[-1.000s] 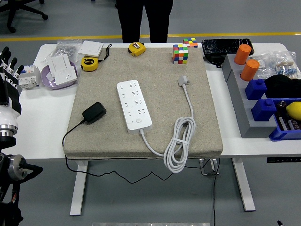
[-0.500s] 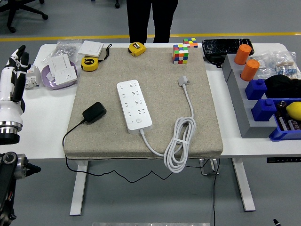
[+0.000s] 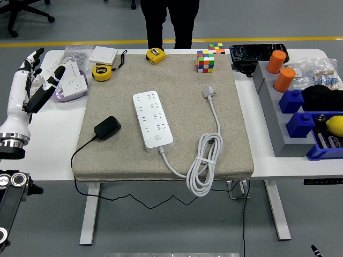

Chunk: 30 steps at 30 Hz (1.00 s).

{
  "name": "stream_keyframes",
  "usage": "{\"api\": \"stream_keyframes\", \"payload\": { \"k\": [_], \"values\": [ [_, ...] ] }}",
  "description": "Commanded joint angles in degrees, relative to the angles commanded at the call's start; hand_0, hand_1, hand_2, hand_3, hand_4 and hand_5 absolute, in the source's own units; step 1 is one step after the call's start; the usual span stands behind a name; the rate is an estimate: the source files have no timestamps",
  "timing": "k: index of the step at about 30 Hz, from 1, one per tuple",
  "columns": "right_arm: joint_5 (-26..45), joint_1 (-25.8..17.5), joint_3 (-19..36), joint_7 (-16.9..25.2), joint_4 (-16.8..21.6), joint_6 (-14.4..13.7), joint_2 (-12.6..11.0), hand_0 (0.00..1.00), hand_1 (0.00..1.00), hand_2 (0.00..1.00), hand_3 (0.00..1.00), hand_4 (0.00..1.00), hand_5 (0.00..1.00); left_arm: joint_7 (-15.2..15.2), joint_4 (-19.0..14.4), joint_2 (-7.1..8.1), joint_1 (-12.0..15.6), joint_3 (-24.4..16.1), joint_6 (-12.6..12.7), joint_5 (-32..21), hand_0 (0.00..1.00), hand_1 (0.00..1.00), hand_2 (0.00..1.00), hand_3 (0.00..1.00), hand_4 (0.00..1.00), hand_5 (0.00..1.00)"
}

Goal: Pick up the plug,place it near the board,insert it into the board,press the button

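A black plug adapter (image 3: 107,128) lies on the left part of the beige mat (image 3: 236,134), its thin black cable running off the mat's near edge. The white power strip (image 3: 153,119) lies lengthwise in the mat's middle, its round button (image 3: 158,138) near the front end. Its white cord is coiled at the front right and ends in a grey plug (image 3: 209,92). My left hand (image 3: 33,80) is raised over the table's left end with fingers spread, holding nothing, well left of the adapter. The right hand is out of view.
Two yellow tape measures (image 3: 102,72) (image 3: 156,55) and Rubik's cubes (image 3: 205,61) sit along the mat's far edge. White sockets on a purple plate (image 3: 69,85) lie by my left hand. Grey and blue bins with orange cylinders (image 3: 284,79) fill the right. A person (image 3: 169,21) stands behind the table.
My left hand has swung rightward and forward over the table's left end, its fingers spreading. The person has shifted slightly right. Nothing on the mat has moved.
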Motion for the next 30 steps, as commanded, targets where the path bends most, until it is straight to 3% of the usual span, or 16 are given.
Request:
{"api": "stream_keyframes", "payload": {
  "k": [10,11,16,17,22,26,28,29,30],
  "values": [
    [0.99,-0.16,-1.62,0.11,0.0,0.05,0.1,0.994,0.864,0.816,0.827,0.998,0.998,-0.32,1.27,0.02,-1.1,0.51,0.97,2.95,0.885,0.984,0.98,0.956,0.998,0.692],
    [1.02,-0.14,-1.72,0.12,0.0,0.04,0.08,0.991,0.864,0.816,0.826,0.998,0.998,-0.28,1.49,0.04,-1.11,0.57,1.01,3.12,0.906,0.986,0.986,0.958,0.998,0.537],
    [2.12,-0.12,-3.41,0.4,0.0,0.06,-0.21,0.991,0.864,0.816,0.826,0.998,0.998,-0.61,2.16,-0.07,0.16,0.27,2.5,4.34,0.906,0.986,0.986,0.958,0.998,0.537],
    [2.05,-0.2,-3.43,0.39,0.0,0.06,-0.21,0.988,0.865,0.816,0.826,0.998,0.998,-0.65,2.11,-0.02,0.37,0.17,2.58,4.5,0.935,0.998,0.998,0.981,0.998,0.4],
    [0.8,-0.87,-2.57,-0.1,0.0,0.03,0.18,0.988,0.865,0.816,0.826,0.998,0.998,-0.48,2.32,0.72,0.87,-0.14,2.69,5.33,0.935,0.998,0.998,0.981,0.998,0.4],
    [1.77,-0.71,-3.81,0.15,0.0,0.1,-0.04,0.983,0.865,0.816,0.826,0.998,0.998,-0.97,2.33,0.44,1.25,-0.8,3.31,4.62,0.932,0.998,0.998,0.977,0.998,0.4],
    [0.71,-0.55,-3.13,-0.23,0.0,0.16,-0.04,0.983,0.865,0.816,0.826,0.998,0.998,-0.89,2.7,0.38,1.14,-1.21,4.47,6.83,0.932,0.998,0.998,0.977,0.998,0.4],
    [-0.1,-0.48,-2.53,-0.53,0.0,0.2,-0.01,0.982,0.864,0.816,0.826,0.998,0.998,-0.69,2.82,0.35,1.1,-1.38,4.8,7.87,0.947,0.998,0.998,0.978,0.894,0.022],
    [-0.87,-0.42,-1.93,-0.81,0.0,0.24,0.03,0.982,0.864,0.816,0.826,0.998,0.998,-0.58,2.95,0.28,1.07,-1.54,5.04,8.47,0.947,0.998,0.998,0.978,0.894,0.022]
  ]
}}
